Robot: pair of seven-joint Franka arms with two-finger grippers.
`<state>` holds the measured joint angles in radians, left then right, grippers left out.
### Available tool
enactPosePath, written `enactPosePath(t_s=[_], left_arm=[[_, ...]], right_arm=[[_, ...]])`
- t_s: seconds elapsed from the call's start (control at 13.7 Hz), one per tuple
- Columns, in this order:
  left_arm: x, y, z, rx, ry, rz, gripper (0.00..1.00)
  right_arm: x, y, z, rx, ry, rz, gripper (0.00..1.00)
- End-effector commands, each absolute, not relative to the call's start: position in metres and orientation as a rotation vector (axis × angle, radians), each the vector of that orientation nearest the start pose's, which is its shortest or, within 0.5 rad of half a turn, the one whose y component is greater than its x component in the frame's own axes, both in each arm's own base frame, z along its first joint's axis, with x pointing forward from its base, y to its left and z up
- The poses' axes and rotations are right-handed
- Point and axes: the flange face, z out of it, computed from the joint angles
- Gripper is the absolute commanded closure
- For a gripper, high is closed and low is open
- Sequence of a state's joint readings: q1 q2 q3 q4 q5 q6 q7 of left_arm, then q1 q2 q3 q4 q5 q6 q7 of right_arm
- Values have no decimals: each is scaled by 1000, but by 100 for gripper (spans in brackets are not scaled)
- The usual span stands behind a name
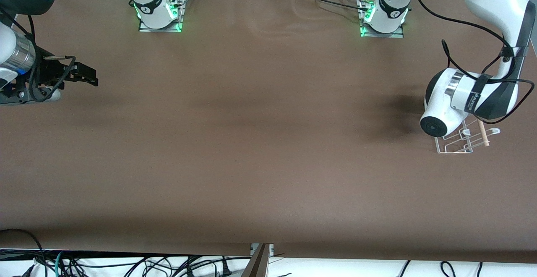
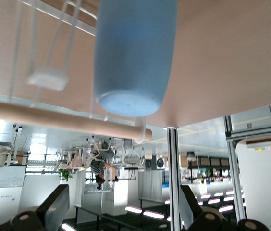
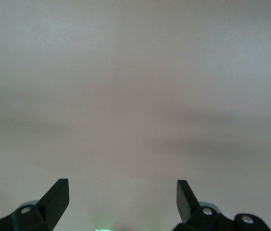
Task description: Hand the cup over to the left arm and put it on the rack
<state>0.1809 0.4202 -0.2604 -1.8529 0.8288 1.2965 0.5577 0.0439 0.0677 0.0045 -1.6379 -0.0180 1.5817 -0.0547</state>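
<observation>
The light-blue cup sits on the white wire rack, by its wooden dowel. My left gripper is open and empty, a short way off the cup and not touching it. In the front view the left arm's wrist hangs over the rack at the left arm's end of the table and hides the cup and the gripper. My right gripper is open and empty over bare table at the right arm's end; it also shows in the right wrist view.
The brown table stretches between the two arms. The arm bases stand along the table's edge farthest from the front camera. Cables lie below the table's near edge.
</observation>
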Motion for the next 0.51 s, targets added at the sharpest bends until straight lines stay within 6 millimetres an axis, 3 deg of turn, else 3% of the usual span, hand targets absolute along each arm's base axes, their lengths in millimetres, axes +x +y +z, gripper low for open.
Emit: enactPosePath(t_s=[0.0, 0.44], left_arm=[[557, 54, 350, -2268, 916, 1221, 0], [597, -21, 472, -2785, 626, 739, 0]], right_arm=[[570, 34, 562, -3176, -165, 182, 1], [565, 49, 575, -3156, -191, 130, 1]])
